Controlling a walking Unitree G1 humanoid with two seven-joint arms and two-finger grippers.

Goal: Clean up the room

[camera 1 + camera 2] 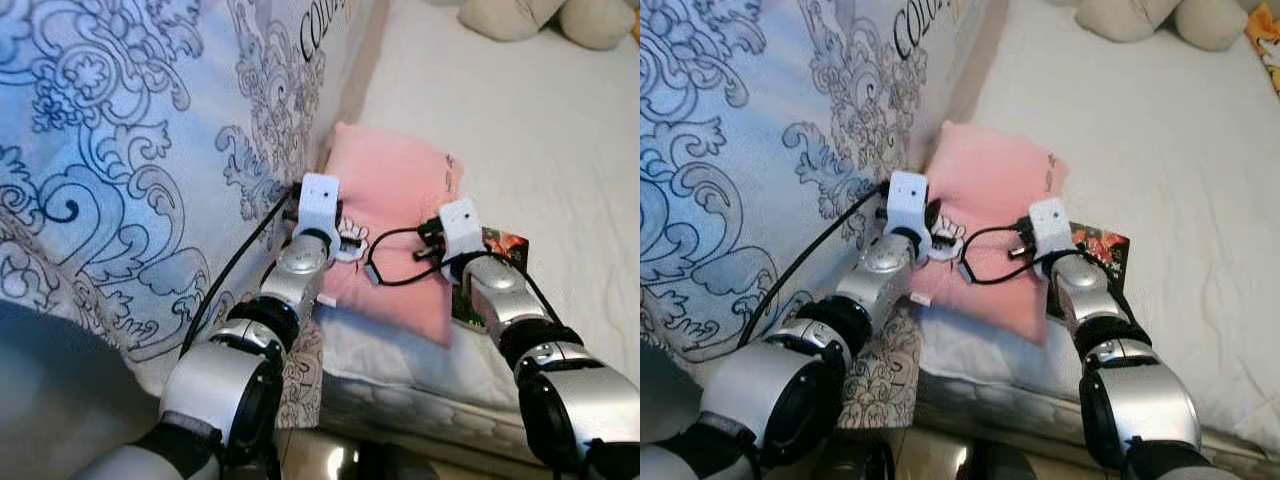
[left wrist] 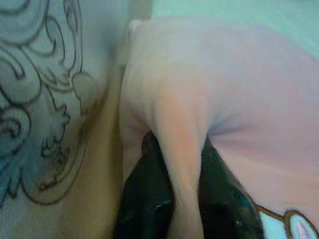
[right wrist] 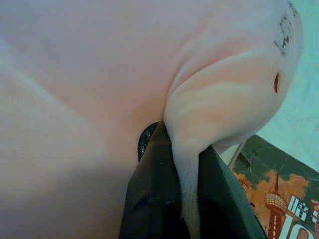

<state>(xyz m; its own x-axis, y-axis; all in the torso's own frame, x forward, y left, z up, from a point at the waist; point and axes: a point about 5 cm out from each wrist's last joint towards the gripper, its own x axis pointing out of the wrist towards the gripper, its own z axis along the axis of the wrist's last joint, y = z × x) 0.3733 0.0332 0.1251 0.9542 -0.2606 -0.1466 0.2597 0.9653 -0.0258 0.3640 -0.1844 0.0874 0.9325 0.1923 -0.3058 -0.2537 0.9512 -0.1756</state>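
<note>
A pink pillow (image 1: 400, 215) lies near the edge of the white bed (image 1: 540, 130), right beside the blue swirly blanket (image 1: 120, 150) at its 9 o'clock side. The left gripper (image 2: 187, 199) pinches a fold of the pillow's left edge tight between its two black fingers. The right gripper (image 3: 192, 199) squeezes another fold of it the same way, just beside a picture book (image 3: 279, 199) at 3 o'clock.
</note>
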